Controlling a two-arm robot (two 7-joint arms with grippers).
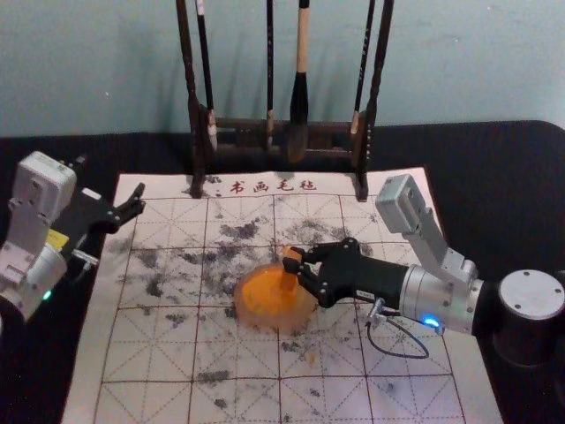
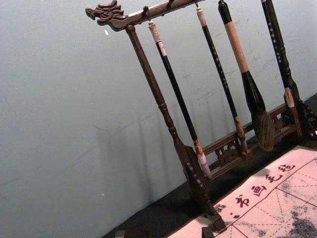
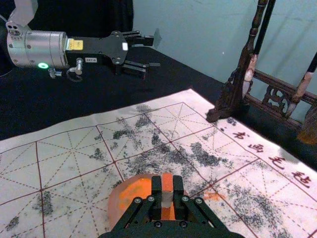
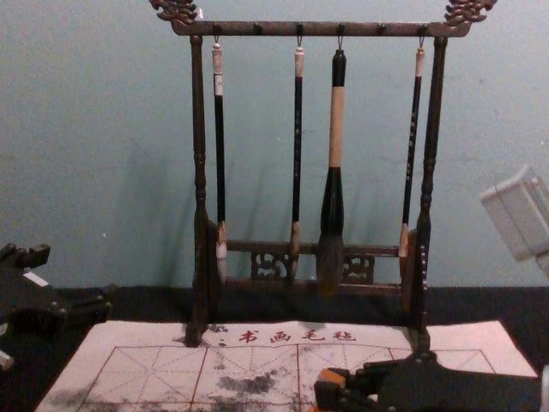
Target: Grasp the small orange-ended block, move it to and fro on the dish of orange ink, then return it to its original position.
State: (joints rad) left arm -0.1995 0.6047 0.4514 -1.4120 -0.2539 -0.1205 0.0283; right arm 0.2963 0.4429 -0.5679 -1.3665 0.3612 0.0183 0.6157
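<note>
Clenching the small orange-ended block (image 3: 167,183) in the jaws of the right gripper (image 1: 294,265), and holding it roughly upright over the dish (image 1: 239,309), on the side towards the right arm. Showing the grasp as done and the reach to the orange ink (image 1: 265,288) as done too, but giving no sure sign of whether the lower end is touching the ink or hanging just above. Probably working on the to-and-fro pass, without revealing how many strokes are done. Leaving, by that reckoning, the rest of the rubbing, then lifting clear, carrying back and setting down, without showing plainly where the original position is lying

Parking the left gripper (image 3: 151,52) off beyond the left side of the felt mat (image 1: 163,358), with jaws released and spread apart, holding nothing and standing well out of the way. Spreading the mat, patched with dark ink, across the black surface (image 1: 481,168), and bearing a faint orange mark (image 1: 312,358) near the dish. Rising behind, the wooden rack (image 4: 317,29) with brushes hanging, including a large brush (image 4: 335,129); seemingly blocking nothing at the dish, but calling for care on any forward swing. Looping beneath the right forearm, a thin cable (image 1: 397,356), possibly dragging on the mat during a low carry
</note>
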